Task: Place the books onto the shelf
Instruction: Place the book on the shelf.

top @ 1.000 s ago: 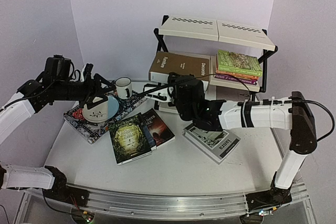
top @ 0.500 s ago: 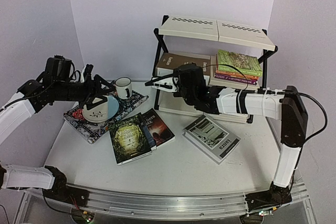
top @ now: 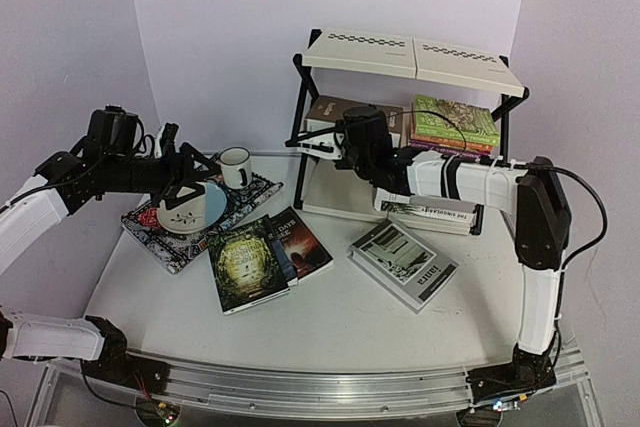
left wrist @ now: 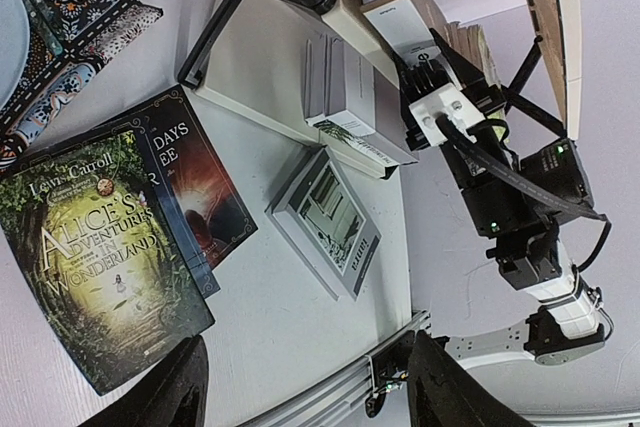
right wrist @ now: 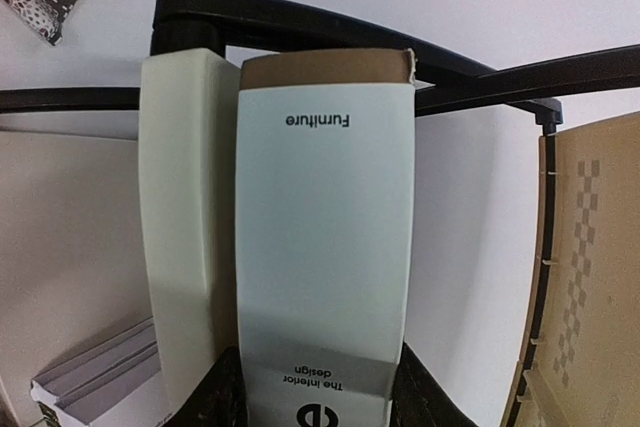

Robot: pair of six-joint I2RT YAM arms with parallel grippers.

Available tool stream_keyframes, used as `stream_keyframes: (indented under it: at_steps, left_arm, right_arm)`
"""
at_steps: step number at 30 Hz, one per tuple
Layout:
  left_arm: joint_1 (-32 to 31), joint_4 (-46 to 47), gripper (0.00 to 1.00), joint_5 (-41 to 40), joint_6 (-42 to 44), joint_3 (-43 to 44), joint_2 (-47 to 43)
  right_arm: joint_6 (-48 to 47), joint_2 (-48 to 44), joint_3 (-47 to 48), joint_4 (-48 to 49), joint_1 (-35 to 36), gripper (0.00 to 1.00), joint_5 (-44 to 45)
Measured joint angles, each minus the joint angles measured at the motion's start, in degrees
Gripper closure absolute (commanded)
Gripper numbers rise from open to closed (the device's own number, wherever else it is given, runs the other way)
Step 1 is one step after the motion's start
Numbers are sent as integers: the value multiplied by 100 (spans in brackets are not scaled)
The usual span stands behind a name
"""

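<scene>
The shelf (top: 410,57) stands at the back right. My right gripper (top: 345,139) is shut on the brown book (top: 330,112), which rests on the left of the middle tier. The right wrist view shows its pale spine (right wrist: 325,227) between the fingertips (right wrist: 225,392), beside a cream panel (right wrist: 180,237). Colourful books (top: 455,125) are stacked on the same tier's right, and more books lie on the bottom tier. On the table lie a green book (top: 245,265), a dark novel (top: 300,240) and a grey-white book (top: 405,262). My left gripper (top: 195,172) hangs open and empty over the bowl.
A patterned placemat (top: 160,237) at the left carries a bowl (top: 182,209), a blue plate (top: 212,202) and a mug (top: 235,165). The right arm stretches across the shelf's front. A metal rail (top: 300,387) runs along the near edge.
The right arm has reached forward and carried the brown book from in front of the shelf into the middle tier. The left arm has stayed still.
</scene>
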Motion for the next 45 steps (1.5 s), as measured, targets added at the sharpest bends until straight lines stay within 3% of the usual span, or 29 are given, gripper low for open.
stream_keyframes:
  at_steps: [20,45]
  left_arm:
    - [0,0,31,4,14,-5,11]
    - [0,-4,31,21,13,-50,26]
  right_arm:
    - [-120,557,904,-396,-332,57,-408]
    - [-138,580,1000,-505,-420,49,-510]
